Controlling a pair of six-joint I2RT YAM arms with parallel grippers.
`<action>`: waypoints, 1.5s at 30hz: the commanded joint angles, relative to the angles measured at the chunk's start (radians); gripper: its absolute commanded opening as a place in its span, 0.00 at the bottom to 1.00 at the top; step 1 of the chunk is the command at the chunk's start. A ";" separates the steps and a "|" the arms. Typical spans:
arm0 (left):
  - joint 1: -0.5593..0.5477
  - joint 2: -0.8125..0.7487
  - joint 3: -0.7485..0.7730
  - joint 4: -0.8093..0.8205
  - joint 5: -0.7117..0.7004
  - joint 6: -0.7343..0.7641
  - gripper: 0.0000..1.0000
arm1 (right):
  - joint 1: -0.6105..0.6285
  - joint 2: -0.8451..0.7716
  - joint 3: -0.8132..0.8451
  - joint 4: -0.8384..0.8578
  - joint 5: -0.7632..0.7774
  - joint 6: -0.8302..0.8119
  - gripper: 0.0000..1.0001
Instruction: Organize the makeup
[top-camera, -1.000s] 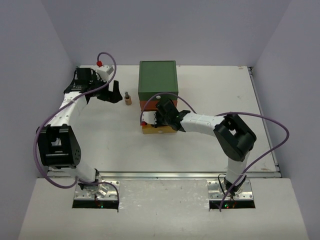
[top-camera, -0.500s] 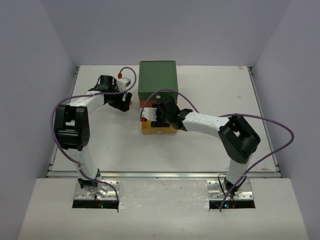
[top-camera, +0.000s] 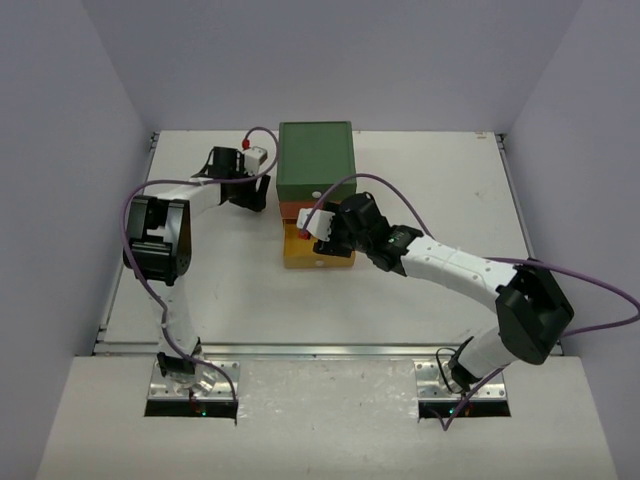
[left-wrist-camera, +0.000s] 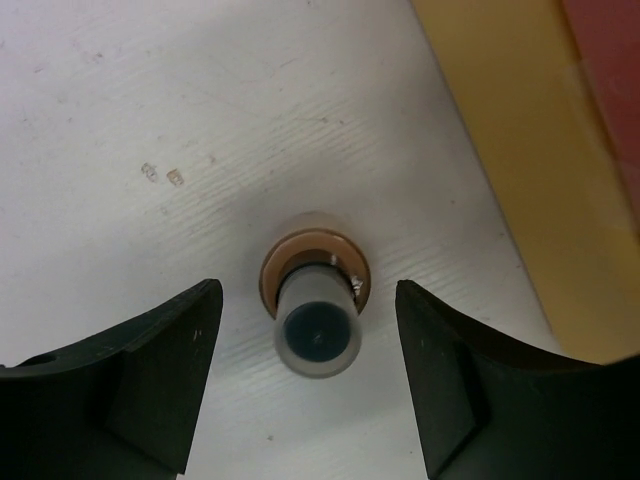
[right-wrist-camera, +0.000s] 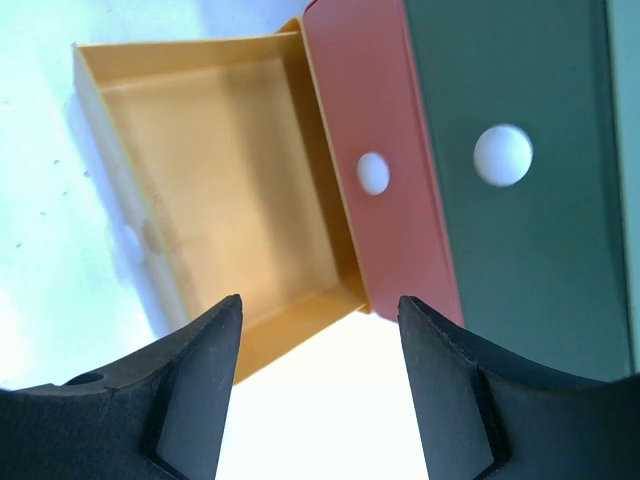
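The left arm folds back at the elbow and reaches across the white worktop (top-camera: 430, 190) to the left side of the green-topped plastic three-drawer box (top-camera: 316, 150), with its gripper (top-camera: 252, 192) slanting down. Its jaws stand partly open astride a small upright brown bottle with a round grey cap (left-wrist-camera: 315, 335), near the box, with a gap on each side. The right arm stretches low to the box's front. Its gripper (right-wrist-camera: 320, 310) is open and holds nothing above the pulled-out yellow drawer (right-wrist-camera: 200, 170), below the orange drawer (right-wrist-camera: 360, 90).
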 joint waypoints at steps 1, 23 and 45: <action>-0.015 0.030 0.047 0.071 0.012 -0.042 0.64 | 0.003 -0.063 -0.039 0.026 -0.009 0.064 0.65; 0.140 -0.302 0.096 -0.176 0.230 -0.214 0.00 | 0.002 -0.226 -0.085 0.176 -0.183 0.200 0.71; 0.054 -0.642 -0.019 -0.105 0.943 -0.489 0.00 | 0.049 0.042 0.104 0.703 -0.298 0.111 0.81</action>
